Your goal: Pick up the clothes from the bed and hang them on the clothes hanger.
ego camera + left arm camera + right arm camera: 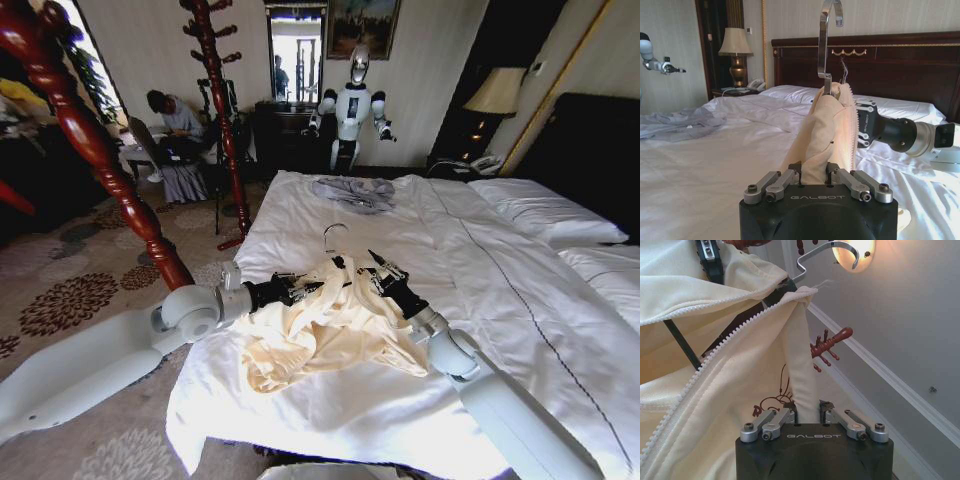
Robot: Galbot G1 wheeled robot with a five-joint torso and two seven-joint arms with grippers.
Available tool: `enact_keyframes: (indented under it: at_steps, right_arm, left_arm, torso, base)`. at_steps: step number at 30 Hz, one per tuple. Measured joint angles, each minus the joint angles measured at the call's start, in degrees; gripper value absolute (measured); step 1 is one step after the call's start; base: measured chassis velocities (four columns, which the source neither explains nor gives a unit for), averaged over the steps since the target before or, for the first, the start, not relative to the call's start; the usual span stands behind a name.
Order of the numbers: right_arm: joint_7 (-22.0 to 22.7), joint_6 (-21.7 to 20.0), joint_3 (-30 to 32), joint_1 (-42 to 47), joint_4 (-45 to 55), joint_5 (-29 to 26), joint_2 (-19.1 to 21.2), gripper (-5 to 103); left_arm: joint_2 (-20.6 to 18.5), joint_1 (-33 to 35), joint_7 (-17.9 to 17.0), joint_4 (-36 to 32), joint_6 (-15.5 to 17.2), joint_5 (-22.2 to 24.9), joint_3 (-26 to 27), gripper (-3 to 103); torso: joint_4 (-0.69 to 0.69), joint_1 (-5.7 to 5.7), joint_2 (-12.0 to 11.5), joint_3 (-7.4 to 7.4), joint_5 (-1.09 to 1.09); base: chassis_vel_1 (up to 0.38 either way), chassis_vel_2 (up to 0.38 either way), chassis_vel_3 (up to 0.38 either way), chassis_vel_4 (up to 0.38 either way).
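Near the foot of the bed [500, 290], in the head view, the cream garment [320, 335] lies bunched on the white duvet between the two arms. The left gripper [290, 288] reaches in from the left and the right gripper [385, 275] from the right, both meeting the fabric at its upper edge. The hanger [335, 240] shows there mostly as a silver hook rising just above the garment. A smaller grey garment [352, 192] lies farther up the bed, well apart, and a reddish wooden coat stand [220, 110] stands on the carpet beside the bed.

From the left wrist, the left gripper [813, 175] is seen with its fingers drawn narrow on a fold of the cream garment [825, 135], which rises in a ridge to the hanger's hook [826, 45]; the right gripper [860, 125] presses against the far side of that ridge, by the zipper. The dark headboard [890, 65] and a bedside lamp [735, 50] stand behind.

From the right wrist, the right gripper [807, 412] pinches a strip of the garment [740, 380] between closely set fingers. This view alone shows the hanger's black arm [682, 345] running inside the open, zippered front, with the hook [830, 252] above the collar.
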State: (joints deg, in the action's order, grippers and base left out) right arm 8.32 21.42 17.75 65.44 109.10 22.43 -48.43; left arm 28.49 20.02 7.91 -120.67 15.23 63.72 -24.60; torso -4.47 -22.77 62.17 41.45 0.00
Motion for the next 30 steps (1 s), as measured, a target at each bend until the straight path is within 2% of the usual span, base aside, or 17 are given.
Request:
enact_keyframes:
  at_steps: [2, 5, 8, 10, 11, 15, 17, 20, 21, 22, 23, 24, 26, 27, 29, 30]
  right_arm:
    - [0.00, -0.07, 0.01, 0.09, 0.05, -0.07, 0.06, 18]
    - [0.10, -0.01, 0.00, 0.16, 0.40, -0.24, 0.07, 31]
    - [0.09, -0.13, -0.07, 0.16, 0.44, -0.26, 0.06, 37]
    - [0.08, -0.78, -0.11, 0.29, 0.66, -0.43, 0.08, 47]
    - [0.08, -0.78, -0.11, 0.29, 0.66, -0.43, 0.08, 47]
    - [0.03, -1.41, 0.24, 1.67, 1.15, -1.06, 0.31, 69]
    - [0.03, -1.49, 0.36, 1.92, 1.28, -1.22, 0.37, 69]
    - [0.20, -2.35, 1.27, 3.13, 1.79, -2.57, 0.61, 85]
    - [0.20, -2.35, 1.27, 3.13, 1.79, -2.57, 0.61, 85]
    - [0.42, -2.82, 1.47, 3.54, 1.95, -3.47, 0.74, 90]
    - [0.75, -3.27, 1.65, 3.94, 2.11, -4.34, 0.86, 90]
    - [2.20, -4.53, 1.97, 5.14, 2.43, -6.56, 1.03, 99]
    - [3.81, -6.70, 2.17, 6.93, 2.67, -11.52, 1.19, 100]
    - [3.81, -6.70, 2.17, 6.93, 2.67, -11.52, 1.19, 100]
    - [5.06, -9.39, 2.69, 9.82, 2.94, -20.37, 1.20, 100]
    - [5.06, -9.39, 2.69, 9.82, 2.94, -20.37, 1.20, 100]
  left_arm:
    - [-0.04, 0.15, -0.04, 0.00, -0.01, -0.66, 0.26, 21]
    - [-0.25, 0.93, -1.13, 0.58, 0.01, -3.41, 1.40, 20]
    - [-0.34, 1.44, -1.39, 0.69, 0.01, -3.84, 1.92, 18]
    - [-0.40, 2.75, -1.37, 0.69, -0.15, -4.52, 2.80, 18]
    - [-0.40, 2.75, -1.37, 0.69, -0.15, -4.52, 2.80, 18]
    - [0.00, 5.72, -1.89, 1.11, -1.00, -5.55, 5.21, 18]
    - [0.05, 6.11, -1.99, 1.22, -1.18, -5.64, 5.62, 18]
    - [0.11, 7.74, -2.65, 1.43, -1.62, -5.87, 7.68, 18]
    - [0.11, 7.74, -2.65, 1.43, -1.62, -5.87, 7.68, 18]
    - [0.10, 8.52, -3.12, 1.34, -1.73, -5.84, 8.55, 18]
    - [0.06, 9.06, -3.41, 1.17, -1.75, -5.80, 9.13, 18]
    - [-0.24, 11.17, -4.55, 0.44, -1.76, -5.73, 11.32, 18]
    - [-0.55, 14.62, -5.58, -0.42, -1.77, -5.70, 14.89, 18]
    - [-0.55, 14.62, -5.58, -0.42, -1.77, -5.70, 14.89, 18]
    - [-0.98, 19.79, -6.20, -1.18, -1.93, -6.38, 19.99, 18]
    - [-0.98, 19.79, -6.20, -1.18, -1.93, -6.38, 19.99, 18]
  torso:
    - [0.00, 0.00, 0.00, 0.00, 0.00]
    - [0.00, 0.00, 0.00, 0.00, 0.00]
    - [0.01, 0.00, 0.00, 0.00, -0.01]
    - [0.01, 0.00, 0.00, 0.00, 0.00]
    - [0.01, 0.00, 0.00, 0.00, 0.00]
    - [0.00, 0.00, 0.00, 0.00, -0.01]
    - [0.01, 0.00, 0.00, 0.00, 0.00]
    - [0.00, 0.00, 0.00, 0.00, 0.00]
    - [0.00, 0.00, 0.00, 0.00, 0.00]
    - [0.00, 0.00, 0.00, 0.00, 0.01]
    - [0.00, 0.00, 0.00, 0.00, 0.00]
    - [0.00, 0.00, 0.00, 0.00, 0.00]
    - [0.00, 0.00, 0.00, 0.00, 0.01]
    - [0.00, 0.00, 0.00, 0.00, 0.01]
    - [0.00, 0.00, 0.00, -0.01, 0.00]
    - [0.00, 0.00, 0.00, -0.01, 0.00]
  base:
    - [0.000, 0.000, 0.000, 0.000]
    - [0.000, 0.000, 0.000, 0.000]
    - [0.000, 0.000, 0.000, 0.000]
    - [0.000, 0.000, 0.000, 0.000]
    - [0.000, 0.000, 0.000, 0.000]
    - [0.000, 0.000, 0.000, 0.000]
    - [0.000, 0.000, 0.000, 0.000]
    - [0.000, 0.000, 0.000, 0.000]
    - [0.000, 0.000, 0.000, 0.000]
    - [0.000, 0.000, 0.000, 0.000]
    - [0.000, 0.000, 0.000, 0.000]
    - [0.000, 0.000, 0.000, 0.000]
    - [0.000, 0.000, 0.000, 0.000]
    - [0.000, 0.000, 0.000, 0.000]
    - [0.000, 0.000, 0.000, 0.000]
    - [0.000, 0.000, 0.000, 0.000]
